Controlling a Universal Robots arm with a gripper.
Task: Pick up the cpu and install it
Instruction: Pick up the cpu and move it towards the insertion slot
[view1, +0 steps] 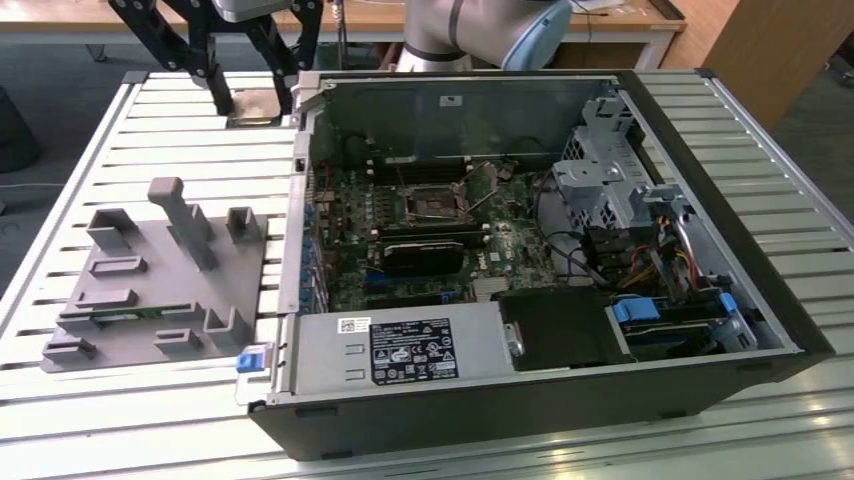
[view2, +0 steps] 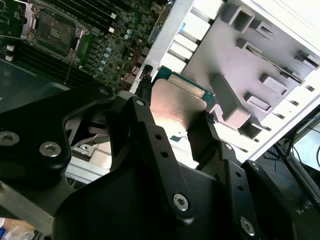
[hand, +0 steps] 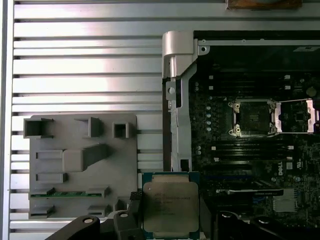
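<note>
Slatted metal table (view1: 174, 130), bright glare on the slats nearest the exterior view's left. Wooden desk (view1: 627, 25) behind it, wood cabinet (view1: 781, 50) at exterior view's right. Grey floor (view1: 60, 85) off the table's edge at exterior view's left

Exterior view: high, oblique, well back from the gripper (view1: 254, 100), facing the computer case (view1: 534, 400). Wrist views: close behind the gripper, first straight down, second slanted; shared: cpu (hand: 171, 205), gray fixture (hand: 80, 160), socket (hand: 252, 117) beyond.
</note>
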